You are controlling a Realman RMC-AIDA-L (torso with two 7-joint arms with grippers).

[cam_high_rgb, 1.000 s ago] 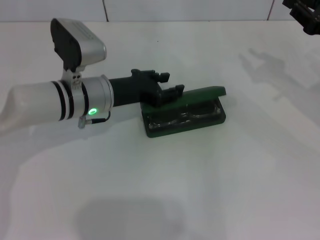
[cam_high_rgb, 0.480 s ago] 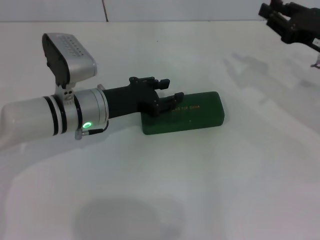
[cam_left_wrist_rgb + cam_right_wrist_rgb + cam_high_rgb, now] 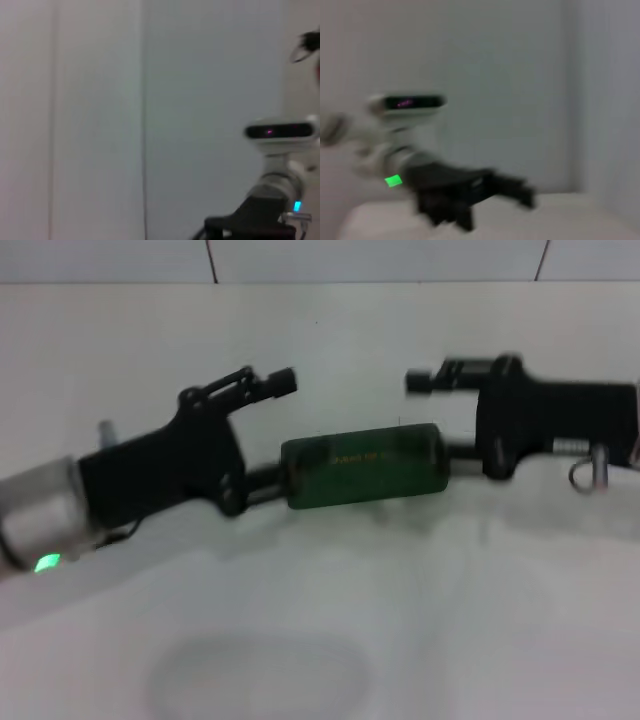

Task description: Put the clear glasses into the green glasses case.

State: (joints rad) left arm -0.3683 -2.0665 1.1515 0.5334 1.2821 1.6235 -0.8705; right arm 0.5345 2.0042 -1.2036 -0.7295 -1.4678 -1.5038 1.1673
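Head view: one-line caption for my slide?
Closed green glasses case on the table, left gripper and right gripper flanking its ends.

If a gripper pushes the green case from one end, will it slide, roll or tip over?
The green glasses case lies flat and shut on the white table, so it would probably slide, not roll or tip. Its smooth-looking shell may turn under an off-centre push. The left gripper and right gripper flank it.

- A white table fills the near and middle scene; soft shadows lie on its surface
- At the far edge rises a pale wall; thin dark vertical seams split it into panels
- Light is even and diffuse
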